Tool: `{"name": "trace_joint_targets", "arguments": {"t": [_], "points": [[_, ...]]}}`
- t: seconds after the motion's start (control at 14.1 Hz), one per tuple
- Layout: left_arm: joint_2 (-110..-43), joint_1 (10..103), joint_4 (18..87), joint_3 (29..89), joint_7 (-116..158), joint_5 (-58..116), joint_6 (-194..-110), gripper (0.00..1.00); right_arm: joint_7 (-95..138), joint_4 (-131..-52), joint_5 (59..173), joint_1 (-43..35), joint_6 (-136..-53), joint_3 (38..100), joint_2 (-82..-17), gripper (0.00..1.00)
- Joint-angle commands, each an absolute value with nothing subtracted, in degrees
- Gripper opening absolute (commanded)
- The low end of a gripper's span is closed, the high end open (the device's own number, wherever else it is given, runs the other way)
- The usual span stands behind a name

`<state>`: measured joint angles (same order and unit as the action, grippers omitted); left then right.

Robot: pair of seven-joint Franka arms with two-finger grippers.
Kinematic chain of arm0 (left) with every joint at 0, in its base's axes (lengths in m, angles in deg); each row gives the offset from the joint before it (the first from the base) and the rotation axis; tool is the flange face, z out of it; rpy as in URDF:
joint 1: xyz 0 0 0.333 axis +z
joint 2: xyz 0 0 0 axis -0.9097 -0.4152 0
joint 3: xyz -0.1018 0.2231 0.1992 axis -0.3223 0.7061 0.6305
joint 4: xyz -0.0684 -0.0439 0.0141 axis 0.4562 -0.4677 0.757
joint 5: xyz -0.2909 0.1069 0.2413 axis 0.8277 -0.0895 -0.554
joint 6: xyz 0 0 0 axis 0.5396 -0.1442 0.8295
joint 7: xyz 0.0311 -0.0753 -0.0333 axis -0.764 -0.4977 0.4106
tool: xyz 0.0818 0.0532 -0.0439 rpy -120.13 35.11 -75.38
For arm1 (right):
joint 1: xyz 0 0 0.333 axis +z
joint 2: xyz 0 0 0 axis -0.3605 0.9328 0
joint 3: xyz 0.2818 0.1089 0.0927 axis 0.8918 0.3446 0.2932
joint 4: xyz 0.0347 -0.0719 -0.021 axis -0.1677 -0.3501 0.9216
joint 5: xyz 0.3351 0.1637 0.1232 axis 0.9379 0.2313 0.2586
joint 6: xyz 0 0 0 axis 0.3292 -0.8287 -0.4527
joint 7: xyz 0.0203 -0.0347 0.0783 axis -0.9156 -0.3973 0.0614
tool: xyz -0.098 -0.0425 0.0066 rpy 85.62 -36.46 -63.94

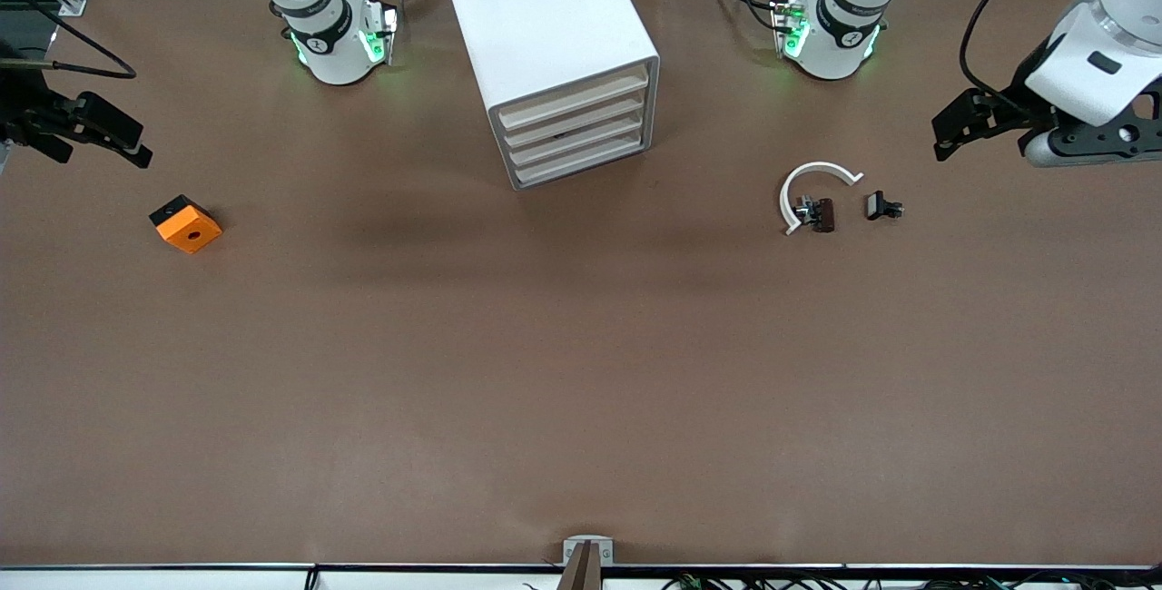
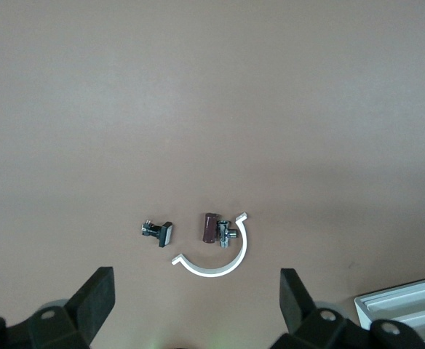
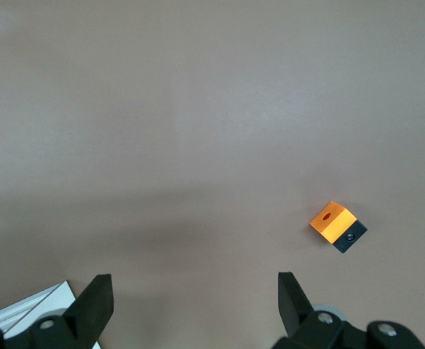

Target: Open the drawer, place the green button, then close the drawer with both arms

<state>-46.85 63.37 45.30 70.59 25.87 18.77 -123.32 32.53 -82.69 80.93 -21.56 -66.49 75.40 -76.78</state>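
Brown table point(image 1: 581, 372) carries a cabinet point(image 1: 545, 36), all four drawers point(image 1: 576, 129) shut, contents hidden. Only the front view shows both arms waiting at the table ends. Left gripper point(image 2: 194, 298) and right gripper point(image 3: 194, 302): jaws wide, empty. Button: not visible.

Orange cube point(image 3: 332, 219) on brown table point(image 3: 198, 131)

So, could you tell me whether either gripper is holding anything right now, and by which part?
Nothing is held. The left gripper hangs open near the clips, and the right gripper hangs open near the orange cube, fingers empty.
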Motion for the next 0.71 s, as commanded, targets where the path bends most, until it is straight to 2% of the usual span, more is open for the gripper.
{"name": "trace_joint_targets", "arguments": {"t": [0.0,0.64], "points": [[-43.88,65.02,48.24,72.41,22.58,20.73,-124.15,1.00,32.03,-82.80,80.55,-22.10,-66.56,75.89,-77.08,1.00],[-44.85,65.82,46.74,72.68,22.39,20.22,-124.06,1.00,32.03,-82.36,80.47,-22.18,-66.65,75.89,-77.08,1.00]]}}
